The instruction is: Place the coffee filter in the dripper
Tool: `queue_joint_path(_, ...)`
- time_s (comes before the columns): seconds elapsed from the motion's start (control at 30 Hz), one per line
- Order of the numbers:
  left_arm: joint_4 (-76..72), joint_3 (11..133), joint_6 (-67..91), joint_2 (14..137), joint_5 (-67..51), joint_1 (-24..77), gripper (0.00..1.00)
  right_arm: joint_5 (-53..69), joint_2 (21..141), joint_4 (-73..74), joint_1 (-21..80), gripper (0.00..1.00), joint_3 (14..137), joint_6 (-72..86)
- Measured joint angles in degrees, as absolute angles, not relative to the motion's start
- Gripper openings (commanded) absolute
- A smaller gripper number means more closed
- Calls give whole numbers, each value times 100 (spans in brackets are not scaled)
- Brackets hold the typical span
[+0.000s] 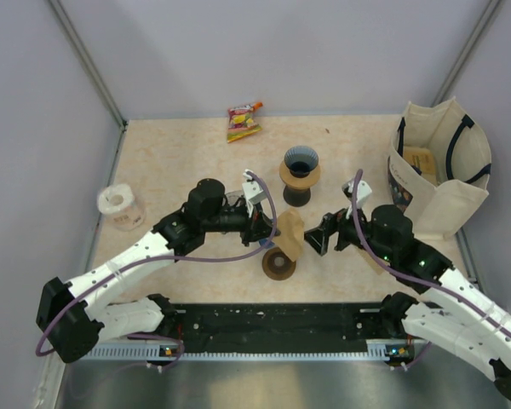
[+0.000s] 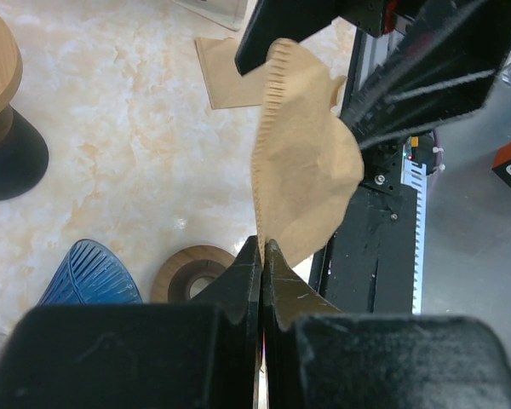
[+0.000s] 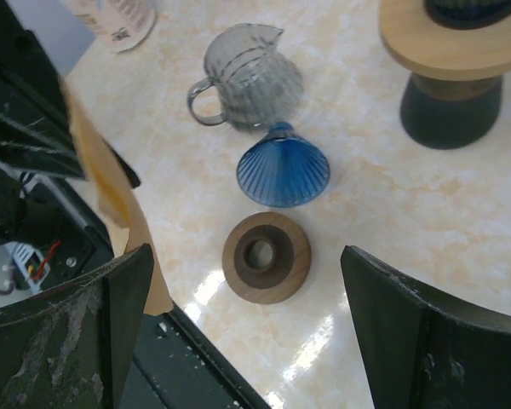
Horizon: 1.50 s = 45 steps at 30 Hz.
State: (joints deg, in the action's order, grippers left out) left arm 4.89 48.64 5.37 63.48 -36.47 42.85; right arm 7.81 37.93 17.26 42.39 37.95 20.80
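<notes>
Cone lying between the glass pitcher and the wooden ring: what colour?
Blue, with fine ribs running to its tip; the right wrist view shows the cone best.

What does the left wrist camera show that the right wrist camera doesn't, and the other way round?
Only the left wrist view: a flat brown sheet beyond the filter. Only the right wrist view: a paper roll. Both: the left gripper, jaws shut on the brown paper filter, a glass jug, the blue dripper, the wooden ring and the stand.
</notes>
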Motion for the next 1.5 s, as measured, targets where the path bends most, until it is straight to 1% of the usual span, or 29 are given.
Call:
queue_joint_path(0.17,486,4823,506,6267,-3658,4285,0,64,3844,2156,4237,92,4032,2126)
queue_joint_path(0.37,482,4807,471,6198,-3658,4285,0,-67,3940,2370,4237,91,4051,2161)
queue_joint_path(0.83,484,4797,449,6198,-3607,4285,0,239,3883,2359,4239,92,4051,2156)
queue_joint_path(1.5,491,4797,449,6228,-3518,4285,0,980,3922,2257,4239,92,4062,2139)
